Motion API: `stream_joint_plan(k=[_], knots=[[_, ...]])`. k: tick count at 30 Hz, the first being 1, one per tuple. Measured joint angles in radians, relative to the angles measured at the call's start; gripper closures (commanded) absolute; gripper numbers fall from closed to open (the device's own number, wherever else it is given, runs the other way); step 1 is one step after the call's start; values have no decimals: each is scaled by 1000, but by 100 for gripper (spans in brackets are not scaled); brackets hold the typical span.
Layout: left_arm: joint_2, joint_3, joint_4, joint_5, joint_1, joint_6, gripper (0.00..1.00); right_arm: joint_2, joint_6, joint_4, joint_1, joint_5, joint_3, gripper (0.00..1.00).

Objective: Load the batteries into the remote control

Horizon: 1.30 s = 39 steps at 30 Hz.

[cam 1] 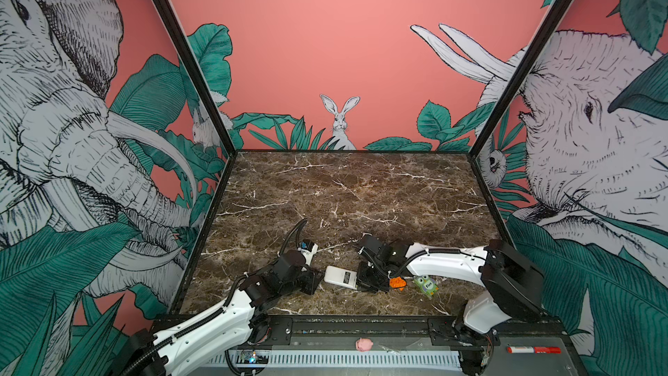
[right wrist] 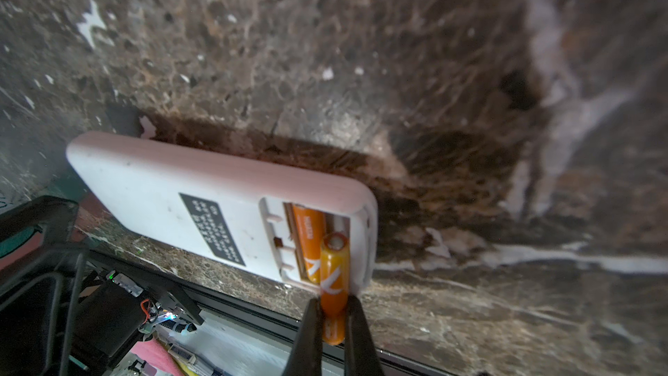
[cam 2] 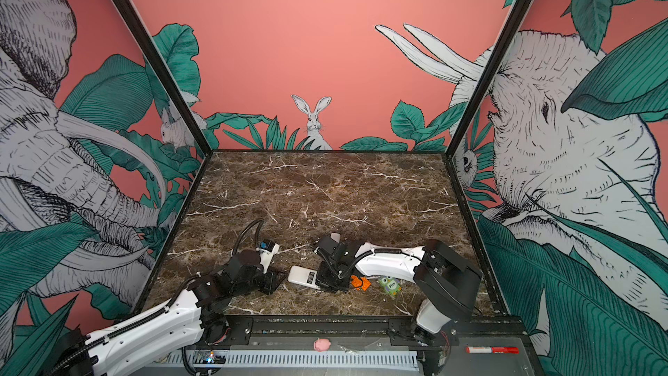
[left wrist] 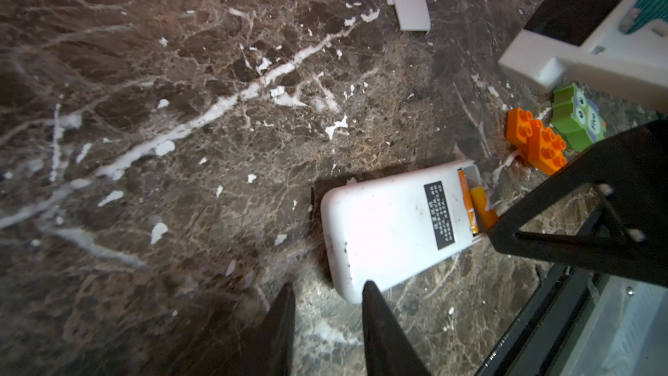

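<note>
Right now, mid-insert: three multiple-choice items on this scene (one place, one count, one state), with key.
1. Relative to the white oblong remote control, where is the small white battery cover?
A) clipped on it
B) on the brown marble tabletop, apart from it
C) in the left jaws

2. How many orange cylindrical batteries lie flat in the remote's open bay?
A) one
B) two
C) none

3. The second orange battery is:
A) loose on the table
B) fully seated
C) clamped in the right jaws, tilted

Key:
1 B, the left wrist view shows the cover lying alone on the marble.
2 A, only one battery lies flat inside.
3 C, the right jaws pinch it, one end over the bay.
</note>
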Motion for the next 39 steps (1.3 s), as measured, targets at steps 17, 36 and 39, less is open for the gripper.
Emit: stream_joint_plan(k=[17, 36, 39], knots=[[8, -1, 3, 4, 0, 0, 66, -16, -2, -18, -19, 16, 0, 74], [27, 3, 0, 40, 0, -19, 56, -171, -343, -252, -19, 245, 182, 50], [42, 17, -16, 60, 0, -45, 52, -203, -488, -251, -13, 288, 181, 48]])
